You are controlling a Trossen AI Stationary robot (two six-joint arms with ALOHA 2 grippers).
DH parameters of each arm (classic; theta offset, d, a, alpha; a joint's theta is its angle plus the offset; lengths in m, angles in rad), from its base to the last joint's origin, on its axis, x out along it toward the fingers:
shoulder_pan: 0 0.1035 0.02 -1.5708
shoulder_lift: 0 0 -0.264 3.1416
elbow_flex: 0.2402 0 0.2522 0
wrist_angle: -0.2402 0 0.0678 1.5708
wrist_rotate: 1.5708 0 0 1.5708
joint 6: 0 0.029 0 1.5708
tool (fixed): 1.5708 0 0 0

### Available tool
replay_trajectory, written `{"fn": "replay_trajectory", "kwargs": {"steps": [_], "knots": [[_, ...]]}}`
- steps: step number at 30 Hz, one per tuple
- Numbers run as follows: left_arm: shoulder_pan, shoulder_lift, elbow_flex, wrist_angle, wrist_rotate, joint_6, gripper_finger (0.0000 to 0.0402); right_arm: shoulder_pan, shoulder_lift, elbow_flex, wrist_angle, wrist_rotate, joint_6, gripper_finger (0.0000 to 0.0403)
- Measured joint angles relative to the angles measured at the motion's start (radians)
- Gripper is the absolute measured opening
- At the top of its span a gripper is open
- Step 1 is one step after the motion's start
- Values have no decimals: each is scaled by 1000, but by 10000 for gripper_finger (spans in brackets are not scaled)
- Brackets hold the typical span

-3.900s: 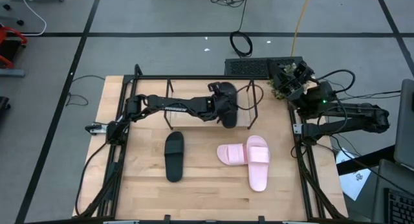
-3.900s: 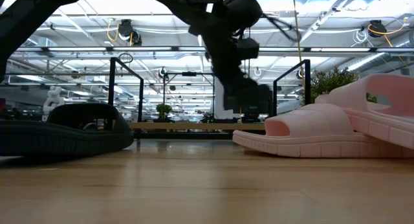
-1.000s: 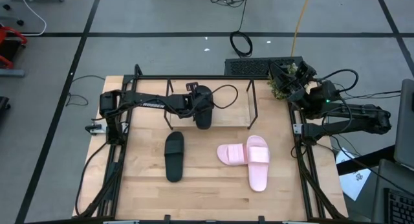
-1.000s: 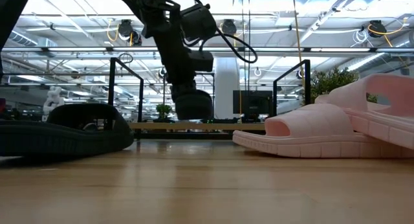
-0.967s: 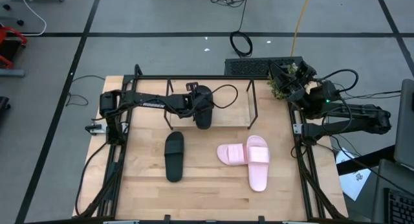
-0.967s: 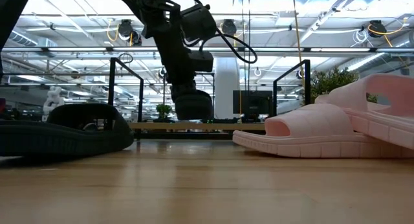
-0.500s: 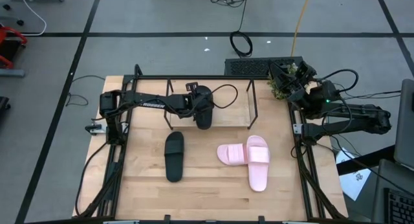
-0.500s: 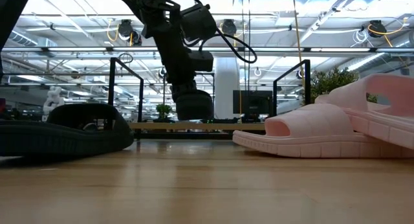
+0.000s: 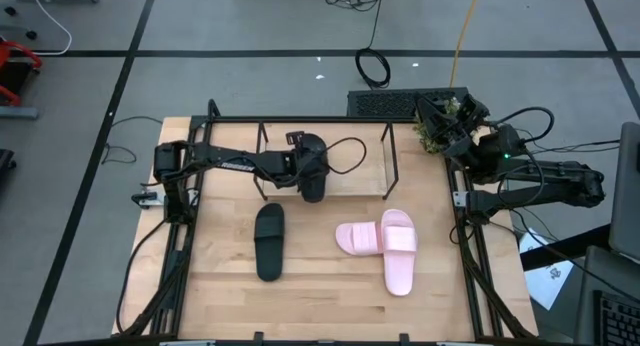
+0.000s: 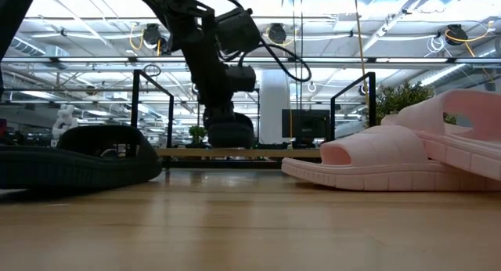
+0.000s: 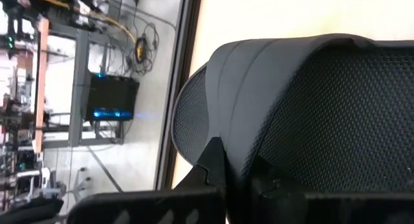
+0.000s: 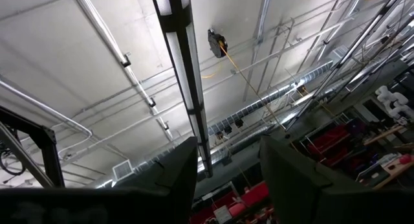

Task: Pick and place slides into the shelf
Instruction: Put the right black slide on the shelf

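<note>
Black loose slide (image 9: 269, 242) lies nearest, its long axis running front to back, with the pink pair (image 9: 385, 244) to its right. Behind them the left gripper (image 9: 313, 176) is clamped on the second black slide (image 11: 310, 114) over the shelf (image 9: 352, 164). Open board remains beside it. The right gripper (image 12: 228, 169) waits far right, fingers apart.
</note>
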Motion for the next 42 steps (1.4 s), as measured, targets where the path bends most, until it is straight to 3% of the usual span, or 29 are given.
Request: {"fn": "replay_trajectory", "kwargs": {"steps": [13, 42], "knots": [[11, 0, 0, 7, 53, -20, 1, 0, 0, 0, 7, 2, -12, 157], [10, 0, 0, -4, 53, -33, 5, 0, 0, 0, 8, -2, -12, 157]]}}
